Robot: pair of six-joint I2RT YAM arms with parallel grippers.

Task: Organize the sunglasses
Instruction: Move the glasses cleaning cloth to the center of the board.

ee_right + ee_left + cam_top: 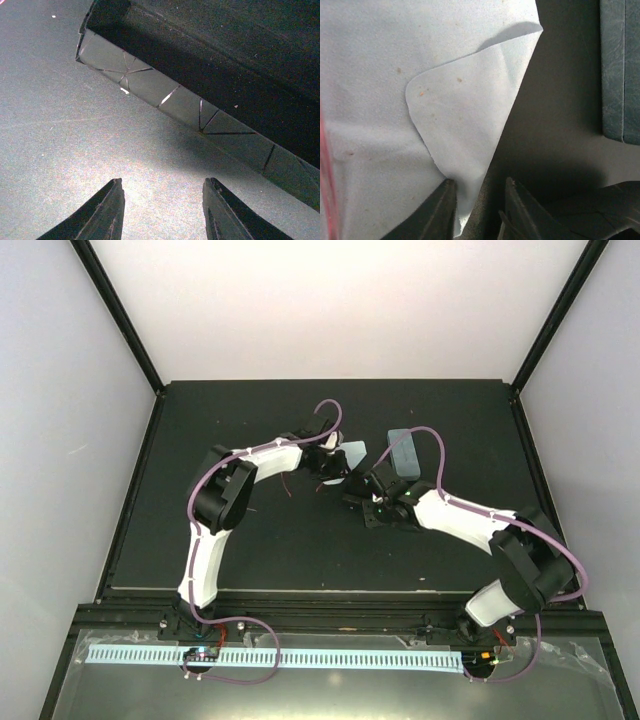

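Left gripper (pixel 480 184) — two dark, ridged fingers set part-way apart, the thin edge of a light blue cloth (pixel 380 75) lying in the gap against one of them; nothing is nipped as yet. Cloth: soft, matt, faintly speckled, one rounded corner folded back over itself. Red sunglasses (pixel 326 170): shown only as a thin red line of frame across the cloth at the view's left margin. The black pair cannot be made out in any view. Pale blue case (pixel 620 70): oblong, grained, lying just beside the cloth on the dark table (pixel 555 125). Right gripper (pixel 164 182): fingers spread, empty, held low beside a black case (pixel 240 65) with a grey, line-scored side. Step judged in hand — taking up the cloth. A close, level pinch on its thin edge is called for next, without the red frame being dragged.
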